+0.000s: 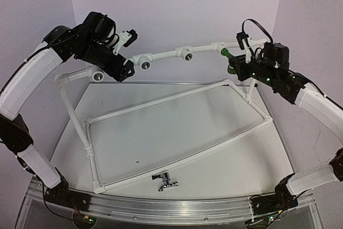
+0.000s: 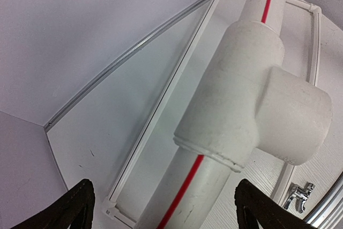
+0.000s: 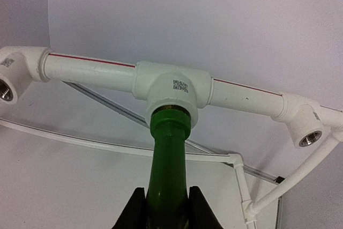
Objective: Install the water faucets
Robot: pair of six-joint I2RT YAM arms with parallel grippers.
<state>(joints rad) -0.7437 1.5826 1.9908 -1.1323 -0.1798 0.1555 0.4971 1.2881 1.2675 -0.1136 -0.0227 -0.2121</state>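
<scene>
The green faucet (image 3: 169, 159) is held by my right gripper (image 3: 167, 213), which is shut on its body. Its threaded end sits in the second tee socket (image 3: 171, 87) from the right on the raised white pipe. In the top view the green faucet (image 1: 228, 54) is at the pipe's right end, in my right gripper (image 1: 237, 67). The chrome faucet (image 1: 166, 182) lies on the table near the front edge; it also shows in the left wrist view (image 2: 299, 194). My left gripper (image 1: 126, 69) is open, its fingers (image 2: 75, 207) straddling the red-striped pipe (image 2: 214, 181) below a tee fitting (image 2: 241, 95), with gaps on both sides.
The raised white pipe rail (image 1: 161, 56) carries round sockets (image 1: 144, 64) facing forward, on sloping legs. A thin white rectangular frame (image 1: 177, 97) lies on the table. An aluminium rail (image 1: 171, 207) runs along the front edge. More tee sockets (image 3: 308, 132) flank the tee.
</scene>
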